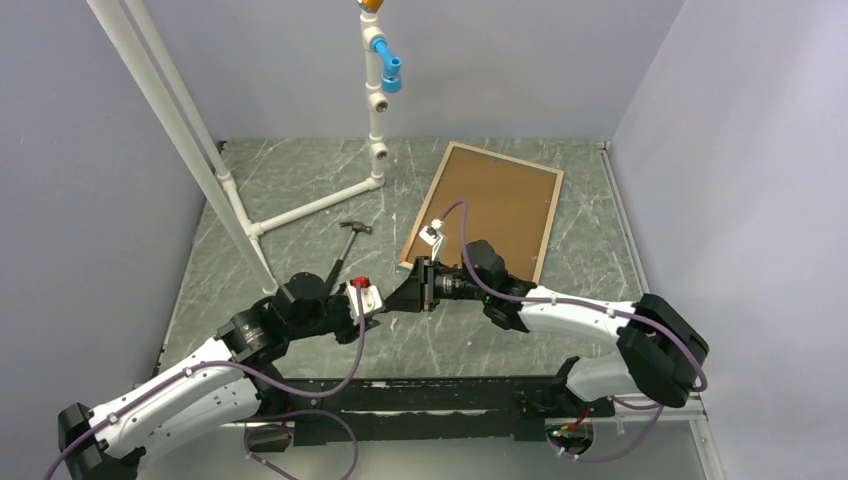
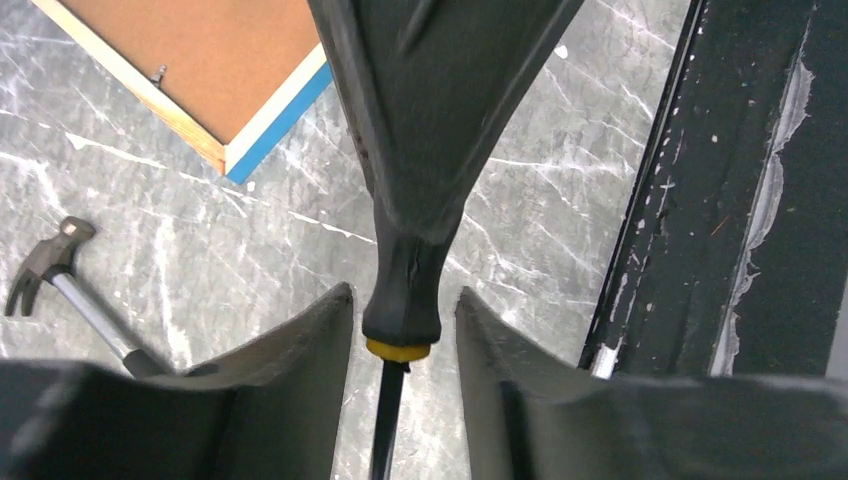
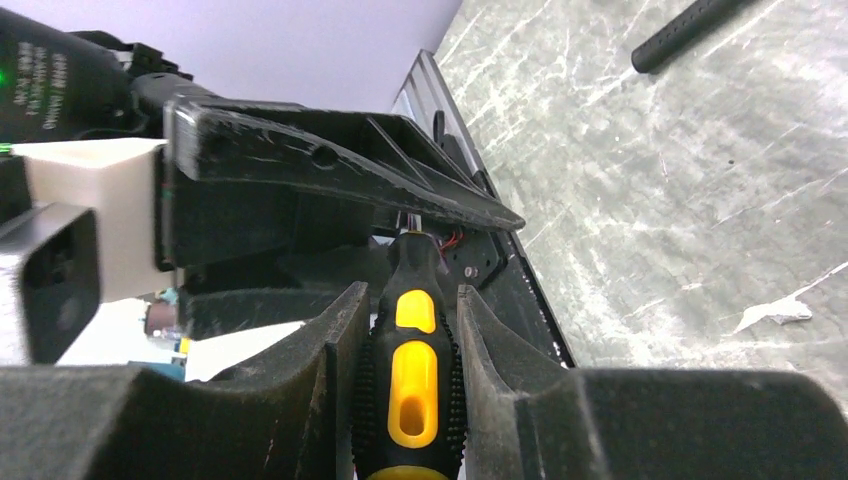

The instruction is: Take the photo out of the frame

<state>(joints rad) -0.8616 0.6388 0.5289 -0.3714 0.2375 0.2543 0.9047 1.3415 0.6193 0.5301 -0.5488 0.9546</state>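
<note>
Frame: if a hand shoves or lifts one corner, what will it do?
The frame lies flat, board side up, on the smooth stone-look table, so a shove probably slides it rather than tips it. Thin and wide with a wood rim: likely stiff, fairly light. Lifted by one corner, it may swing or pivot.

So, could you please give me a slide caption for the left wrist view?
Left hand open around the screwdriver, the face-down frame and a hammer lying on the table beyond.

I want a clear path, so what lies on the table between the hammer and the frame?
Nothing: only bare table separates the hammer from the frame, as the top external and left wrist views both show.
</note>
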